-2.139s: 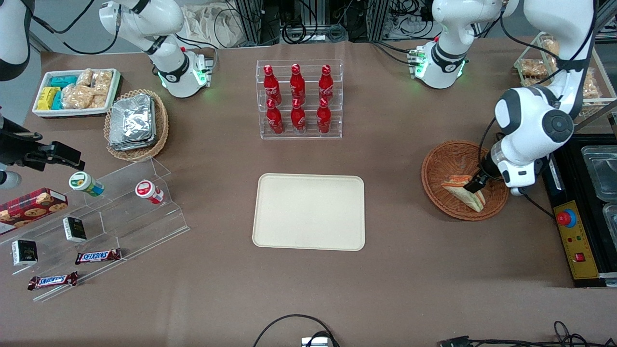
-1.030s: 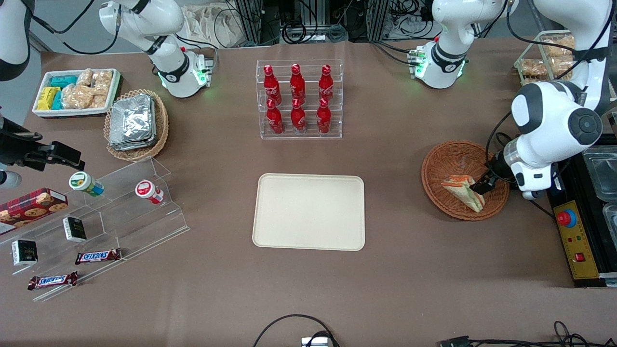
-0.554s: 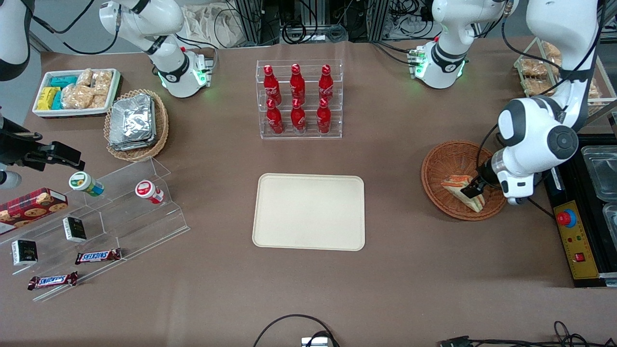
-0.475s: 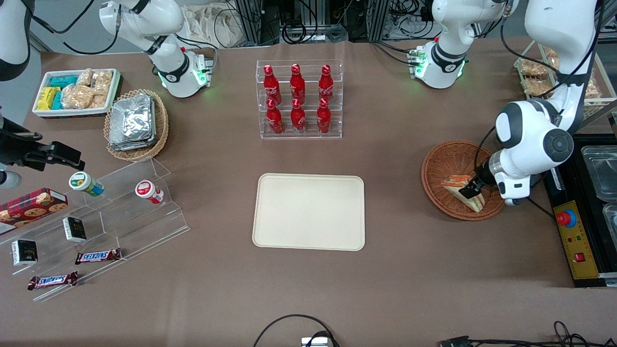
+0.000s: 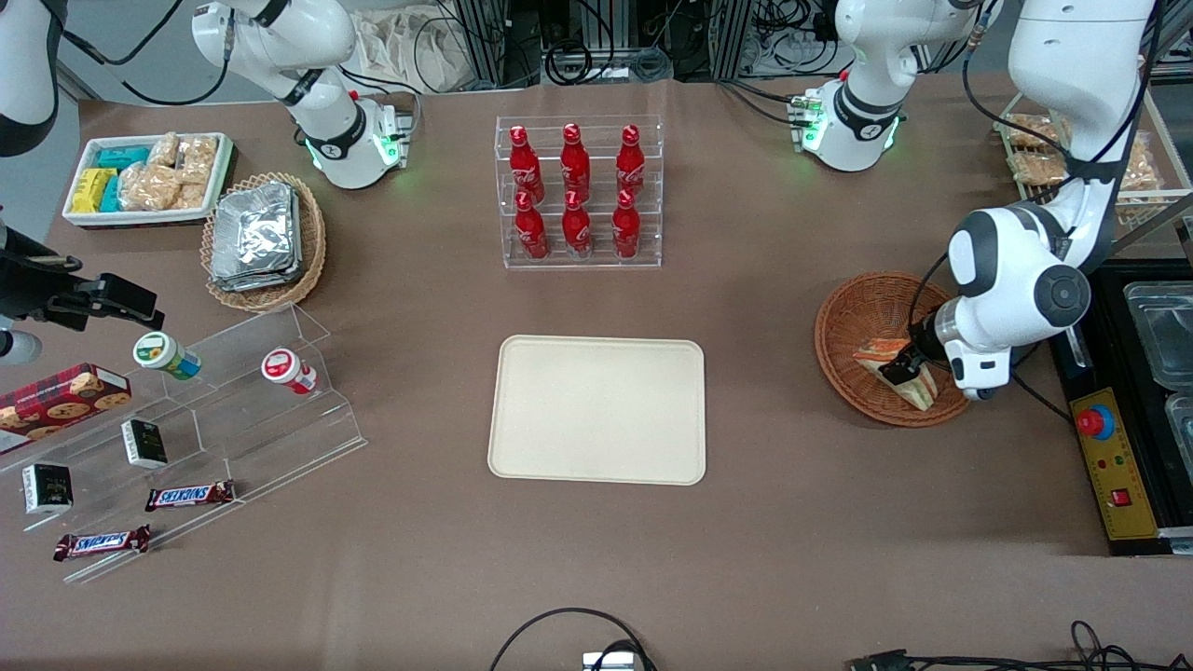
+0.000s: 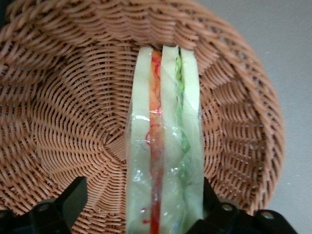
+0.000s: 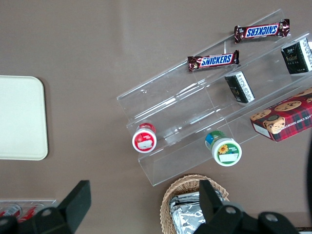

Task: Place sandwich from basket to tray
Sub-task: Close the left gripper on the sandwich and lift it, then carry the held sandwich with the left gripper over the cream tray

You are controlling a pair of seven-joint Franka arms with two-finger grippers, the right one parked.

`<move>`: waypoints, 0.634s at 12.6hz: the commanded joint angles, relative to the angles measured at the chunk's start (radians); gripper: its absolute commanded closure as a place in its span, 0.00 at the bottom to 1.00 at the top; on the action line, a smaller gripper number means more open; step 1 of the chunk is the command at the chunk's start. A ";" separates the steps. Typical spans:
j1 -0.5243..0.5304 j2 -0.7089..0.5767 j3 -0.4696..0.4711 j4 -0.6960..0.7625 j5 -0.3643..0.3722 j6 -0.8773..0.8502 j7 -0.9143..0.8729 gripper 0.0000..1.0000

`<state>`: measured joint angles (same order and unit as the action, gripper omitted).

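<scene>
Sandwich (image 6: 165,146) lay in the round reddish-brown basket (image 6: 63,112), standing on one long edge so that its layers faced up: pale bread, an orange-red band, a green band, all under clear film. We judged it light and soft, easy to crush, and the film likely slippery, so the best hold looked like a gentle pinch across the two outer bread faces, near the wide end and not at the thin tip. Our end effector (image 6: 141,214) sat low in the basket with its fingers (image 6: 73,200) spread, one on each side of the wedge; one appeared to touch the wrap, the other stood clear, and nothing was pinched yet. In the front view the end effector (image 5: 902,368) hung over the sandwich (image 5: 918,387) inside the basket (image 5: 857,312), which held nothing else. The cream tray (image 5: 596,410) lay bare on the table (image 5: 792,540), well apart, toward the parked arm's end.
</scene>
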<state>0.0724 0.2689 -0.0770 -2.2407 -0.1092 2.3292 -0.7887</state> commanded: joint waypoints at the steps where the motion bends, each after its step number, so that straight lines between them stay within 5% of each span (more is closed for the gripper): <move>1: 0.007 0.006 -0.003 0.013 -0.006 -0.039 0.016 0.71; 2: 0.007 0.001 -0.003 0.033 -0.006 -0.056 0.011 1.00; 8: 0.004 -0.014 -0.004 0.306 0.014 -0.405 0.052 1.00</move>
<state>0.0723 0.2630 -0.0761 -2.0061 -0.1044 2.0086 -0.7739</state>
